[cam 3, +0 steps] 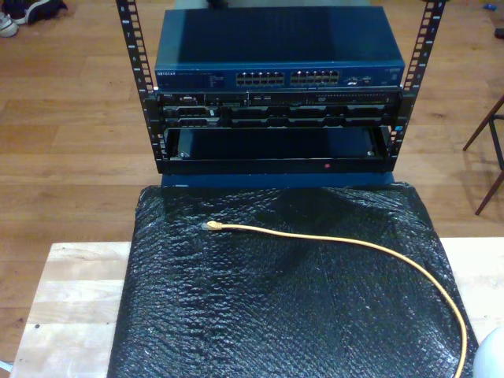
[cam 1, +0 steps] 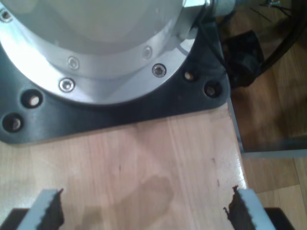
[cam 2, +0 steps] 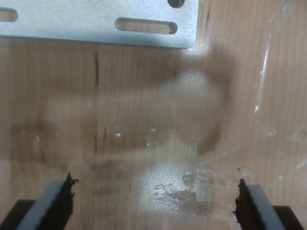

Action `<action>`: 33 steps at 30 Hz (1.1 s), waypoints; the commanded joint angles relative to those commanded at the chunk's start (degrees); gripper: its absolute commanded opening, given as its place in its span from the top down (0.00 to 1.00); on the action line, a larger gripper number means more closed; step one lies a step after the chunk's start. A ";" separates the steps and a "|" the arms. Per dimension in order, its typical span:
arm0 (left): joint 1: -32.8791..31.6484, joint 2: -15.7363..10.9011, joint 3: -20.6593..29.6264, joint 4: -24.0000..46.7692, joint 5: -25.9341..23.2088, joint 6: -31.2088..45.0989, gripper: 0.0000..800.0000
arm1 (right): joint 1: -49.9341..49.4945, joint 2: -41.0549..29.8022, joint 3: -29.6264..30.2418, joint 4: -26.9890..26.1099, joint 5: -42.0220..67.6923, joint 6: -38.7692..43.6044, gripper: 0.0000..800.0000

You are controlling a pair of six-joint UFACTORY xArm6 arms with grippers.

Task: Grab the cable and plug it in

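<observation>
The cable (cam 3: 370, 244) is lying loose on a black bubble-wrap sheet (cam 3: 260, 315) covering the wooden table (cam 3: 71, 291), curving from the sheet's edge at the exterior view's lower right up and across to the middle. Its small clear plug (cam 3: 207, 226) is pointing toward the exterior view's left, resting just short of the rack (cam 3: 276, 126). Nothing is touching it.

The rack is standing beyond the sheet, a blue network switch (cam 3: 276, 75) sitting at its top with two rows of ports facing the camera (darker units are sitting below it).

My first gripper (cam 1: 144, 211) is hanging over bare wood, jaws spread wide and holding nothing; a round silver arm base (cam 1: 96, 48) on a black mounting plate (cam 1: 120, 112) is sitting just ahead.

My second gripper (cam 2: 156, 203) is likewise hanging wide open and empty over scuffed, tape-marked wood, with a slotted metal bracket (cam 2: 96, 24) lying ahead of it.
</observation>
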 joint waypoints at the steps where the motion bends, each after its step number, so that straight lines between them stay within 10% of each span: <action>1: 0.00 0.00 0.00 0.00 0.00 0.00 0.00 | 0.00 0.00 -0.09 0.00 0.09 0.00 0.00; 33: -0.62 -0.79 -8.00 0.09 12.04 -0.44 0.00 | 0.18 -0.18 -24.26 -3.96 32.70 12.92 0.00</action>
